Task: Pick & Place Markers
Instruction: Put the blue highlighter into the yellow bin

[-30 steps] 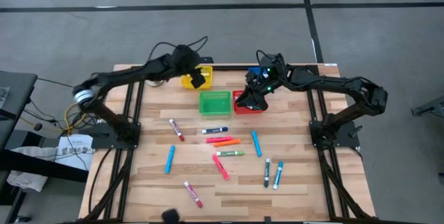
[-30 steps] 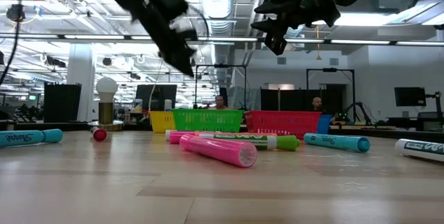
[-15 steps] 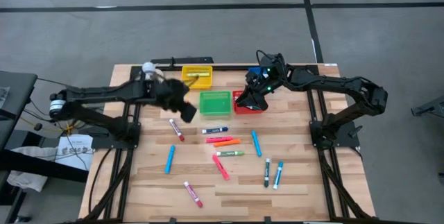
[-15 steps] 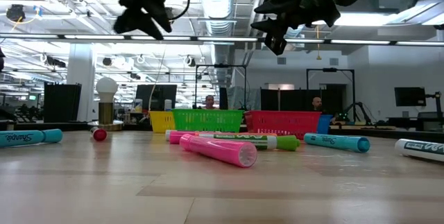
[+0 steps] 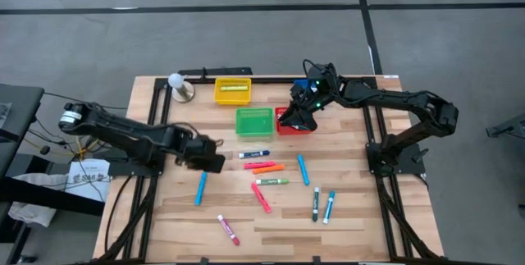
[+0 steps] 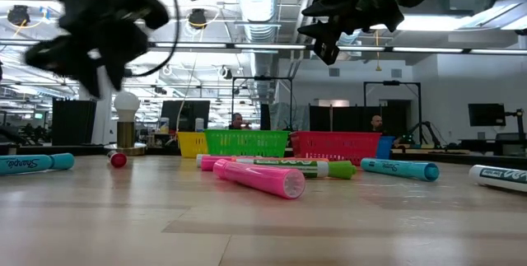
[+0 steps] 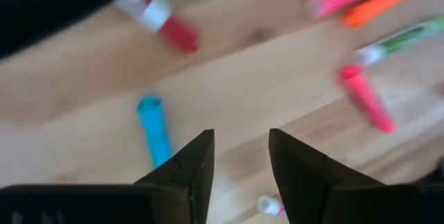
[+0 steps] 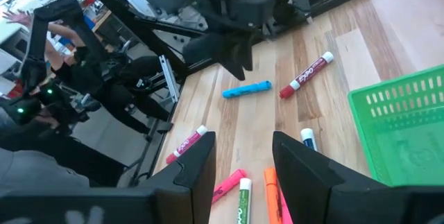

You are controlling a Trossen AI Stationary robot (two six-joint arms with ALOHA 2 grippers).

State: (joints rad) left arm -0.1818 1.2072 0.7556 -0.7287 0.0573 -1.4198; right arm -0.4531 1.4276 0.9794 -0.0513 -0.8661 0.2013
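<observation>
Jaws of left gripper (image 7: 239, 175) and right gripper (image 8: 243, 165) gape empty; high view hides both gaps.

Robot body, 2 arms: both dark/black, slim jointed links w/ rounded housings. Left arm (image 5: 123, 134): silver-white ring at elbow joint, black cabling alongside. Right arm (image 5: 394, 101): green and blue indicator lights near wrist, loose black cable loops on top. Left tool (image 7: 239, 172) and right tool (image 8: 243, 168): 2 black tapered fingers each, matte, wedge-shaped.
</observation>
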